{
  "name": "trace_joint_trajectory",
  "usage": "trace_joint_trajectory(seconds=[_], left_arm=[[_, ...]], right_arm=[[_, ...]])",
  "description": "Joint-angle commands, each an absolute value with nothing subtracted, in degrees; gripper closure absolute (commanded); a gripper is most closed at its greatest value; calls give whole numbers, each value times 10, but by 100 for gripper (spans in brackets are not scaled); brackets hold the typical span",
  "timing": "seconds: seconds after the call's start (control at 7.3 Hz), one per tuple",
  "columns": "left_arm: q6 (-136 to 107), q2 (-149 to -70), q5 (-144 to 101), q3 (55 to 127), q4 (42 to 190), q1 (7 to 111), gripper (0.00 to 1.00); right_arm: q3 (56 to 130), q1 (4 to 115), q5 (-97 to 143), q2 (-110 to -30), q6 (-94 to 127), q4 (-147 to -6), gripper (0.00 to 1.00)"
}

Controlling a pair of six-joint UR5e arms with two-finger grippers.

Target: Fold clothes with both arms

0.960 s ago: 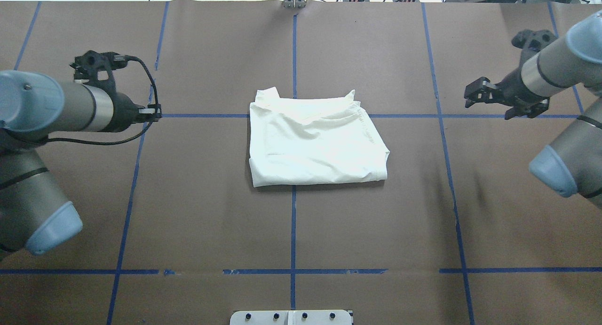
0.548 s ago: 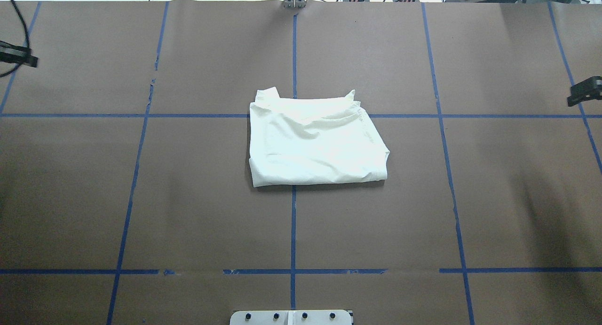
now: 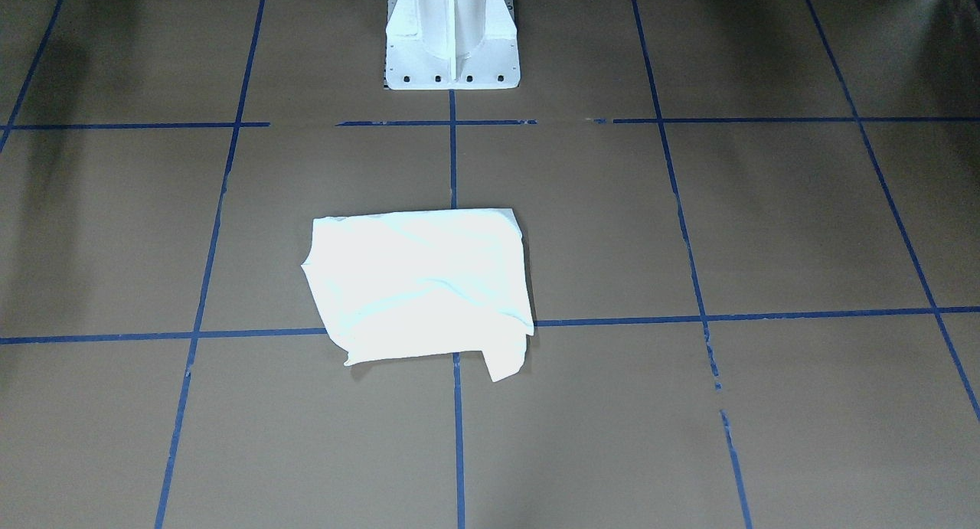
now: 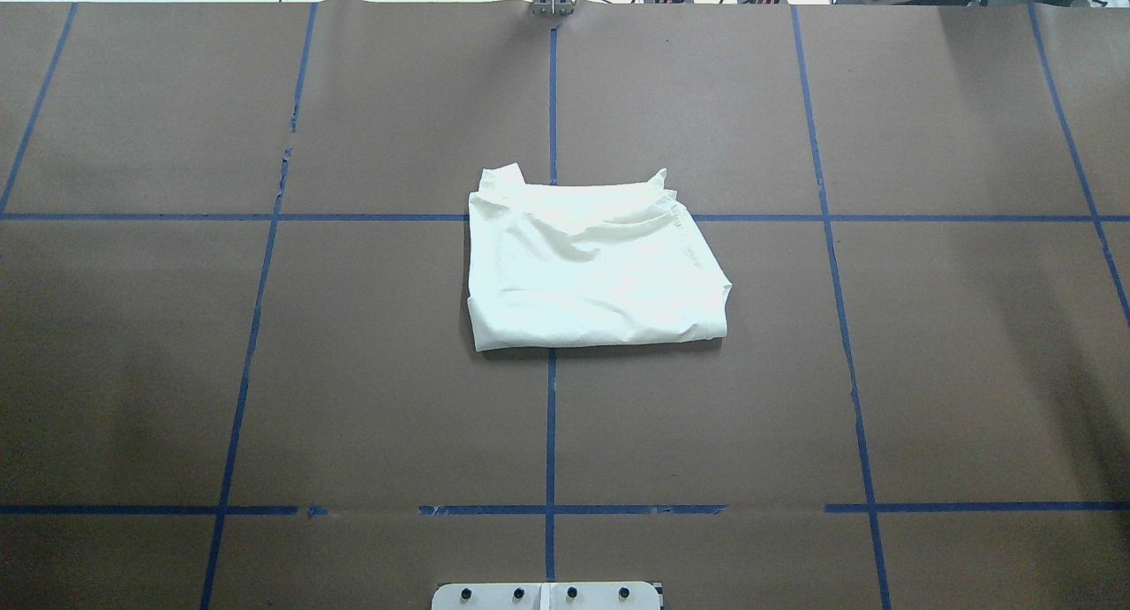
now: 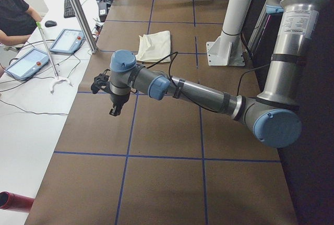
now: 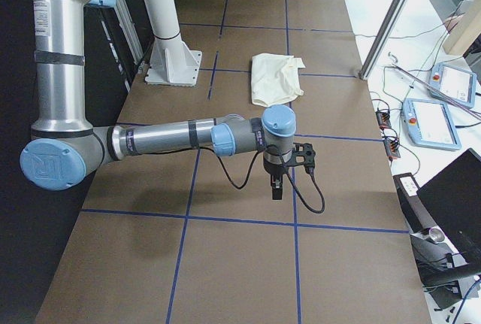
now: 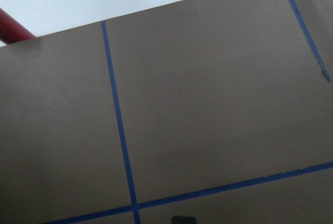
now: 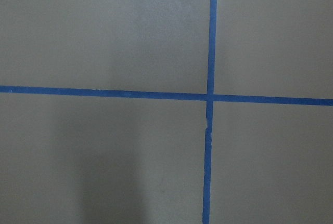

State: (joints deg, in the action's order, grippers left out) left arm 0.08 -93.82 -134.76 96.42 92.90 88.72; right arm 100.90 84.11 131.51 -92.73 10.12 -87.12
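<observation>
The clothes [image 4: 591,270] are one cream-white shirt folded into a rough rectangle at the table's middle, print hidden; it also shows as clothes [image 3: 417,288], clothes [image 5: 155,46] and clothes [image 6: 276,77]. Neither arm appears in the overhead or front-facing views. The left arm [image 5: 198,92] stretches out low over the table's left end, far from the shirt, its left gripper [image 5: 112,111] pointing down. The right arm [image 6: 173,140] reaches over the right end, its right gripper [image 6: 275,189] pointing down. The left gripper is nearly shut; I cannot tell whether the right one is open or shut. Both wrist views show brown table and blue tape.
The white pedestal base [image 3: 452,31] stands at the robot's side of the table. A person [image 5: 13,16] sits at a white side table with control tablets [image 5: 65,41]. The tablets [image 6: 432,121] lie beyond the far long side. A red object [image 5: 13,202] lies off the left end.
Both arms have swung outward, away from the shirt, and left the overhead view over the last second. The folded shirt has not moved.
</observation>
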Motion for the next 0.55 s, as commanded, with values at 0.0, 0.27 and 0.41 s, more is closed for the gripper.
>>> trace_joint_trajectory(seconds=[0.0,0.27,0.41], left_arm=[[25,-902,-1362,972,904,893,0],[25,-891,-1359,962,914,890,0],[25,-893,-1358,982,910,891,0]], right_arm=[[1012,844,1322,-942,98,-873,0],[1008,844,1317,-946,99,-873,0],[1006,843,1317,-945,99,-873,0]])
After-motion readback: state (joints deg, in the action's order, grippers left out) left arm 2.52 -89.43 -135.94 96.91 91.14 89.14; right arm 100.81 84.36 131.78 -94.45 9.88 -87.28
